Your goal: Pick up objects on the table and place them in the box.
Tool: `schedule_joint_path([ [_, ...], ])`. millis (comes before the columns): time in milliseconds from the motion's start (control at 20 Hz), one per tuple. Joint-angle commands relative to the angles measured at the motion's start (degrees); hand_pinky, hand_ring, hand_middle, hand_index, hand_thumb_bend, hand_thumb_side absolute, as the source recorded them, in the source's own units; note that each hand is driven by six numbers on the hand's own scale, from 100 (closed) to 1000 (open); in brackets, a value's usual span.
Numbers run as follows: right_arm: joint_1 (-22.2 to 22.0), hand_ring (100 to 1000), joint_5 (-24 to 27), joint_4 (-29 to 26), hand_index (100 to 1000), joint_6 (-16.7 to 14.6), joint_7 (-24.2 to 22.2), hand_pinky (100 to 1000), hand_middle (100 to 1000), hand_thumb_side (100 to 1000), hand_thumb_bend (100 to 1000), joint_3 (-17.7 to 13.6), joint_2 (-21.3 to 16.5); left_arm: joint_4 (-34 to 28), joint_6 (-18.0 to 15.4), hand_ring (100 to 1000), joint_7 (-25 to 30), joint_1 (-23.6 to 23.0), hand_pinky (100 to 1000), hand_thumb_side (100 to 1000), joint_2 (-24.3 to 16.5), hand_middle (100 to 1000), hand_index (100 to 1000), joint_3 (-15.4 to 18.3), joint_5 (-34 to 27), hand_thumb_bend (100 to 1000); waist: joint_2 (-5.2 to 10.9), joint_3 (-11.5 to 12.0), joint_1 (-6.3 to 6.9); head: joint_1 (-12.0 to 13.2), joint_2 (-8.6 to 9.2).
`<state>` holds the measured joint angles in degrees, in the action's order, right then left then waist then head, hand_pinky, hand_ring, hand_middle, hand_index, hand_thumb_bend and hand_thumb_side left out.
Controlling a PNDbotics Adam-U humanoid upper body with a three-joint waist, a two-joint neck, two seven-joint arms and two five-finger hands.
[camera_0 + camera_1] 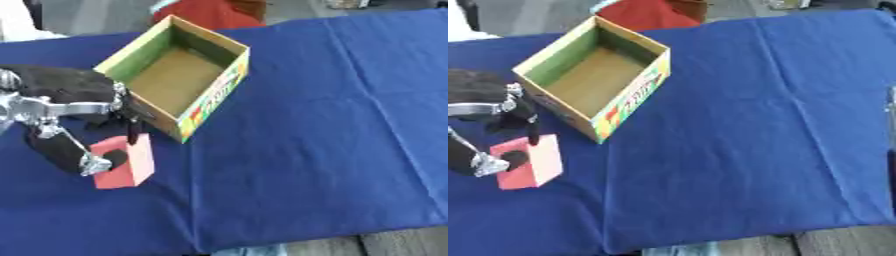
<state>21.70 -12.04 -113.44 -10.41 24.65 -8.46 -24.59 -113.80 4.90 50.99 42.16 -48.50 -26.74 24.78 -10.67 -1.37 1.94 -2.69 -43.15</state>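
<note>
Before you: a worktop (332, 150) under a creased blue cloth (350, 75). On the cloth, an open cardboard box (214, 97) toward your far left; near it, closer in, a red block (131, 167) held above the cloth.

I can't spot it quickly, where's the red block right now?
The red block is held above the blue tablecloth at the robot's left, just in front of the open cardboard box, with the left hand closed around it.

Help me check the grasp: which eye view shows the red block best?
The left eye view: the red block sits clear of the frame edge, with the left hand on it. The right eye view shows it too, nearer the edge, with the hand cropped.
</note>
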Motion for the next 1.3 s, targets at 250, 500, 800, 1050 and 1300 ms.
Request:
schedule_joint_path([
  [250,0.79,741,-0.15,-1.16,774,0.03,0.03,685,851,1000,100,-0.38,-1.63,1.97,1.68,309,-1.10,7.08,136,100,2.04,318,502,3.05,1.81,100,0.72,0.12,-0.14,0.43,0.18],
  [500,0.84,741,-0.03,-1.16,773,0.07,-0.14,684,853,1000,100,-0.30,-1.44,9.29,-0.08,312,-3.64,12.43,141,100,6.36,323,505,3.99,7.11,100,0.49,-0.05,-0.09,0.88,0.62],
  [800,1.30,741,0.24,-1.16,773,0.01,-0.47,683,853,1000,100,-0.05,-1.00,22.09,-3.64,307,-8.74,18.13,131,100,13.98,319,506,4.65,14.70,100,-0.04,-0.52,-0.33,1.62,1.89],
  [1050,1.79,741,0.44,-1.16,773,-0.13,-0.60,683,853,1000,100,-0.03,-0.63,33.31,-7.15,307,-13.57,21.47,131,100,20.04,320,509,5.57,21.97,100,-0.78,-1.05,-0.79,2.48,3.31],
  [1300,2.36,741,0.65,-1.16,773,-0.23,-0.66,682,854,1000,100,0.00,-0.18,42.90,-9.38,305,-18.73,22.50,130,100,24.90,318,512,6.96,28.37,100,-1.62,-1.51,-1.17,3.28,4.55],
])
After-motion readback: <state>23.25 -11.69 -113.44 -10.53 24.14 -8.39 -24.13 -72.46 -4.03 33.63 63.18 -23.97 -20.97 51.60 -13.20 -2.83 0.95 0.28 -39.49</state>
